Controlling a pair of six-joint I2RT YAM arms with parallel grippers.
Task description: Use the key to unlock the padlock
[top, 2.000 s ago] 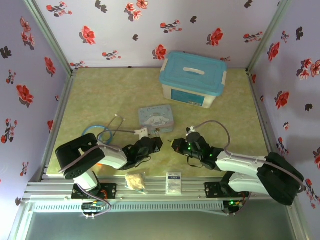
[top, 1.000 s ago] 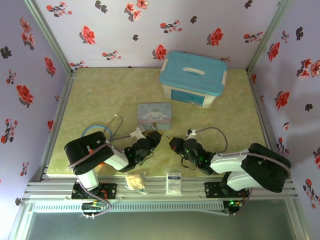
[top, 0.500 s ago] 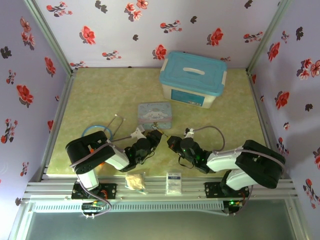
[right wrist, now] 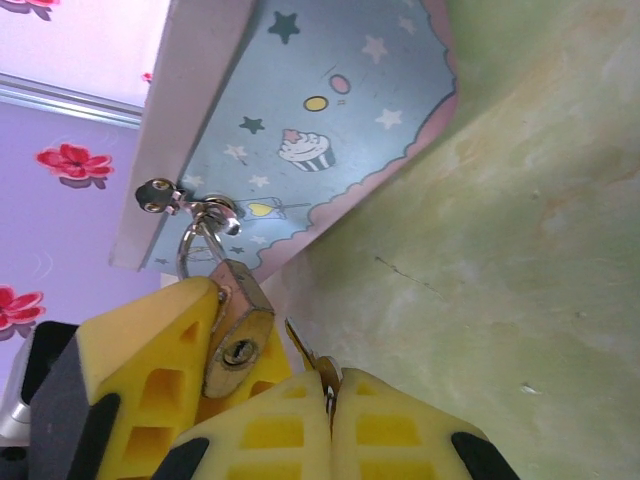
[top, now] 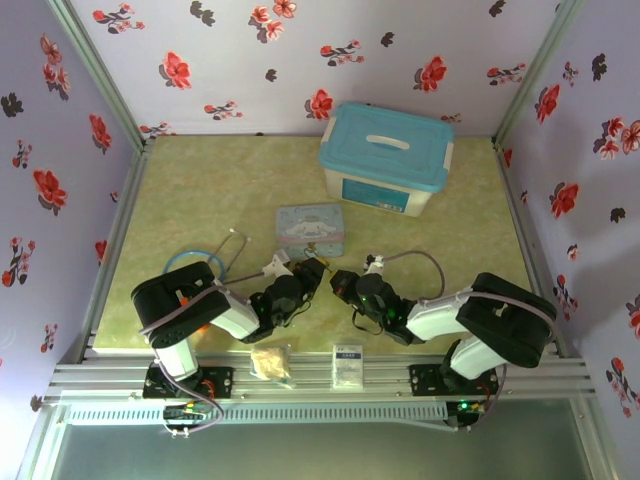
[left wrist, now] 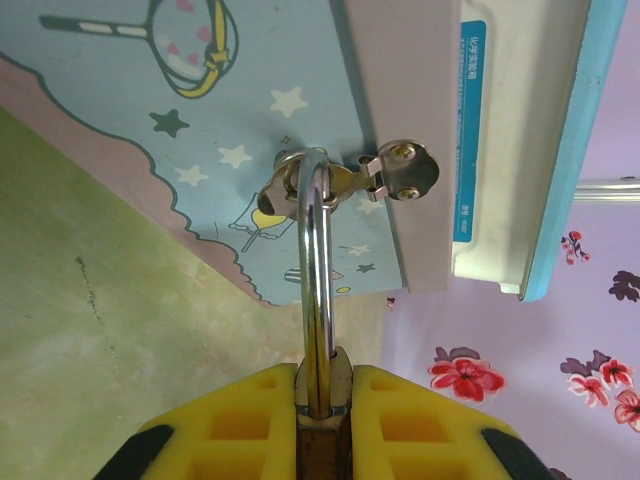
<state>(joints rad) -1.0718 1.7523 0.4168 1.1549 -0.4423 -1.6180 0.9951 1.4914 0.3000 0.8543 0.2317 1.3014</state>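
Flowered walls around a green worktop [top: 200, 190]. Near the middle, hung on the pastel tin's [top: 311, 228] hasp: padlock [right wrist: 238, 335], small, stiff, likely light and slippery, best gripped across its flat body. Left hand [left wrist: 322, 385] narrowly clamped on that body. Right hand [right wrist: 330, 400] fully closed on the key [right wrist: 310, 362], just beside the keyhole.

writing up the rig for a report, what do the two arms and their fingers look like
The left arm and right arm match: smooth white link shells between bulky black joint housings. A thin grey cable loops off the right one's wrist. The fingers are yellow blocks with waffle-like square recesses and black outer edges.
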